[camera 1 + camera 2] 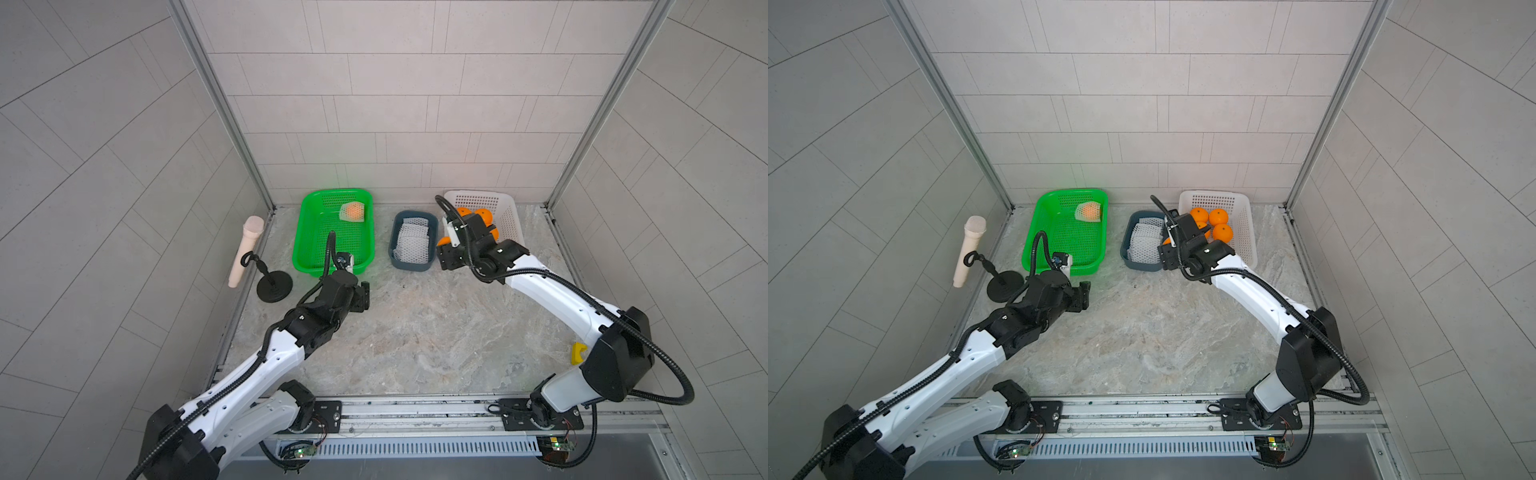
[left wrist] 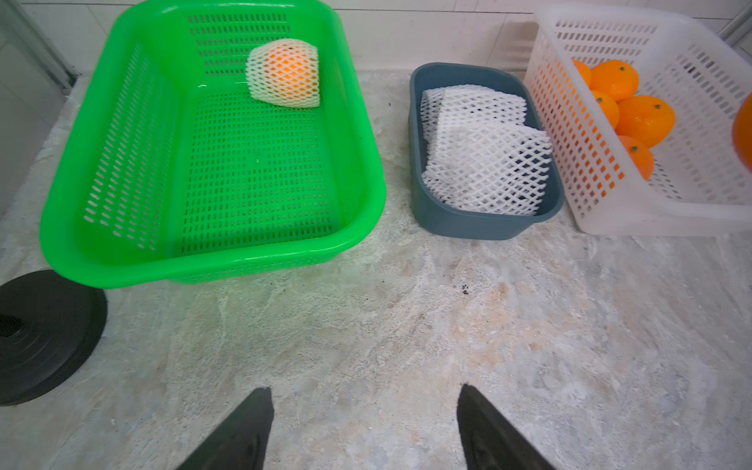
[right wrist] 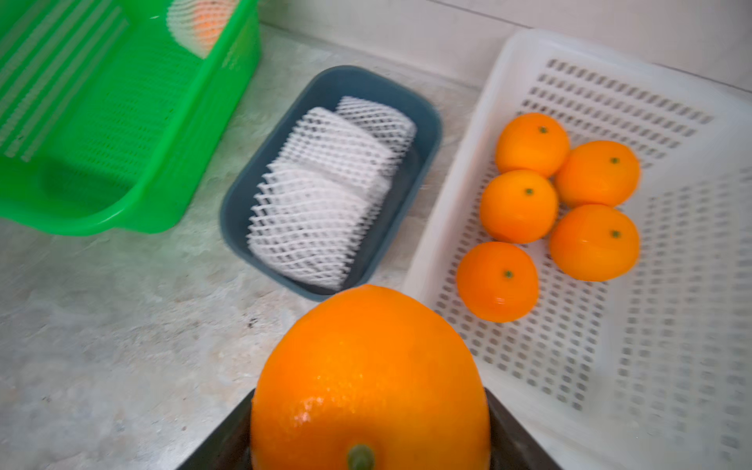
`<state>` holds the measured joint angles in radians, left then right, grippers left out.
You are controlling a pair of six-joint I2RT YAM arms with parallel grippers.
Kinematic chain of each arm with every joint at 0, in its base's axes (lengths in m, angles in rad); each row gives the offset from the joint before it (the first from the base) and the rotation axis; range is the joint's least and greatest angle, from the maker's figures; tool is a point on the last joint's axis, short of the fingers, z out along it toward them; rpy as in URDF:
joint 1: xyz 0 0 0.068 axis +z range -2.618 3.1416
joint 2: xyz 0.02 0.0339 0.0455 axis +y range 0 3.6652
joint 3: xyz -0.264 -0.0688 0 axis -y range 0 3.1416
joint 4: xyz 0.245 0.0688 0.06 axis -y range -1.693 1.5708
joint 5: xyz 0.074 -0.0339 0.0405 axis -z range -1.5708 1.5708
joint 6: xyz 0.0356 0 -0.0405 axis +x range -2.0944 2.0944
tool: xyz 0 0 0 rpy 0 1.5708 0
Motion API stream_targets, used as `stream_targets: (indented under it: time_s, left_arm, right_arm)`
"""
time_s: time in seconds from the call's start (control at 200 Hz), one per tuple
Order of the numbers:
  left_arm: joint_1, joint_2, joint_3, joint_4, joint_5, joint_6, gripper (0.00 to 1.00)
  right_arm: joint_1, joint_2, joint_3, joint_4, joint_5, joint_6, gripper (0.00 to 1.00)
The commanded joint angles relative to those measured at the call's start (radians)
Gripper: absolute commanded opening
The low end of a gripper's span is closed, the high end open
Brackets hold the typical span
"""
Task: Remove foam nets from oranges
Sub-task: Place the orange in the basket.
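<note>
One netted orange (image 2: pixel 283 73): far end of the green basket (image 2: pixel 211 264), sleeve on; the only one left, I judge.
Foam nets (image 2: pixel 484 150): several empty, piled flat in the grey-blue tub (image 2: pixel 468 226).
Bare oranges (image 3: pixel 519 205): five in the white basket (image 3: pixel 431 244).
Right gripper (image 3: pixel 368 407): clamped on a sixth bare orange (image 3: pixel 366 346), just beside the white basket's rim; not yet released.
Left gripper (image 2: pixel 364 388): jaws apart, empty, over the tabletop (image 2: pixel 386 325).

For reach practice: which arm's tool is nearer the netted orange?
Left. The left tool is by the green basket, short of the netted orange; the right tool grips a bare orange past the blue bin.
</note>
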<state>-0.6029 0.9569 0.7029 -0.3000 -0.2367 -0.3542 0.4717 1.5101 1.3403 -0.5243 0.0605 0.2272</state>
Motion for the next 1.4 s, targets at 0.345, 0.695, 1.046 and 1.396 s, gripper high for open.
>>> stream_targets:
  time_s: [0.345,0.695,1.046,1.396]
  left_arm:
    - [-0.008,-0.005,0.009,0.05,0.035,-0.018,0.76]
    - [-0.008,0.004,-0.018,0.096,0.058,-0.029,0.76]
    - [-0.008,0.035,-0.041,0.132,0.06,-0.033,0.76]
    - [-0.007,0.045,-0.067,0.142,0.054,-0.029,0.76]
  right_arm:
    - [-0.353,0.156,0.105,-0.065,-0.032,-0.065,0.71]
    - [-0.443,0.387,0.198,-0.058,-0.11,-0.05,0.72]
    - [-0.458,0.506,0.226,-0.048,-0.111,-0.023,0.75]
    - [-0.464,0.562,0.238,-0.046,-0.121,-0.02,0.79]
